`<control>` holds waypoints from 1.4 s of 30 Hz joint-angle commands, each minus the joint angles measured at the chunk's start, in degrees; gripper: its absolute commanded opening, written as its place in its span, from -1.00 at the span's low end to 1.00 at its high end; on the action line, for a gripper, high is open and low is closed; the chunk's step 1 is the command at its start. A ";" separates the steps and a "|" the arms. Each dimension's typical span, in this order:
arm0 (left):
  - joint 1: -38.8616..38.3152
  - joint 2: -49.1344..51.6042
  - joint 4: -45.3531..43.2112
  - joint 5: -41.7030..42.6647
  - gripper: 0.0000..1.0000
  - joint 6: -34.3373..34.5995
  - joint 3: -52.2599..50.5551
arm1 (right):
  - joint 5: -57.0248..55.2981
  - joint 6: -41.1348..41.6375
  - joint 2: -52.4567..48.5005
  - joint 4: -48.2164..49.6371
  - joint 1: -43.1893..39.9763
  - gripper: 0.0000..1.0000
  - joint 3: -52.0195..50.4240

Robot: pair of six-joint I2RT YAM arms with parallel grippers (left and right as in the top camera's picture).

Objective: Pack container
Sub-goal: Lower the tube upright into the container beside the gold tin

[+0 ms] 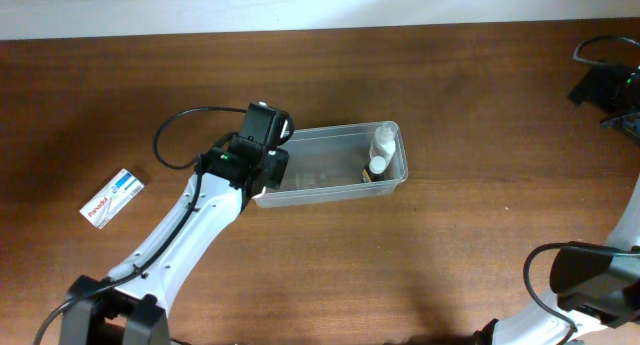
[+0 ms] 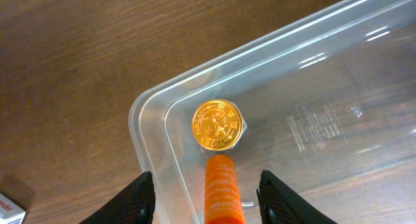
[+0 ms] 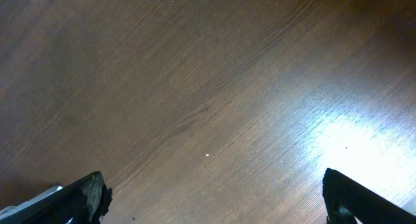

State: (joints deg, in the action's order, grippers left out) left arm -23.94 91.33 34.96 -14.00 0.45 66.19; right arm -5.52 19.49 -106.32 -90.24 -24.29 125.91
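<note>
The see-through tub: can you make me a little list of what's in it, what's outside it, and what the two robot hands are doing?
tub: clear plastic, on the brown table
in its left corner: orange tube and a round gold-topped item
at its right end: small white bottles
outside: white box, on the table to the left, apart from the tub
left gripper: over that corner, open, fingers either side of the orange tube, not touching
right gripper: open wide, over bare table, holding nothing
</note>
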 commanded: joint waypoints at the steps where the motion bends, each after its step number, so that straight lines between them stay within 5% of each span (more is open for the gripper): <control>1: 0.09 -4.39 0.81 -0.35 0.04 -0.02 -0.44 | -0.13 0.35 0.83 0.02 -0.11 0.97 0.85; 16: 0.09 -10.95 10.56 2.29 0.14 2.38 -0.48 | -0.11 0.35 0.83 0.02 -0.11 0.97 0.85; 42: 0.07 -7.76 13.31 5.22 0.15 2.75 -0.48 | -0.13 0.35 0.85 0.02 -0.11 0.97 0.85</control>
State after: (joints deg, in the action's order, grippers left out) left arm -23.94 83.18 47.83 -9.58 2.63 66.15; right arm -5.52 19.51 -106.32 -90.21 -24.29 125.91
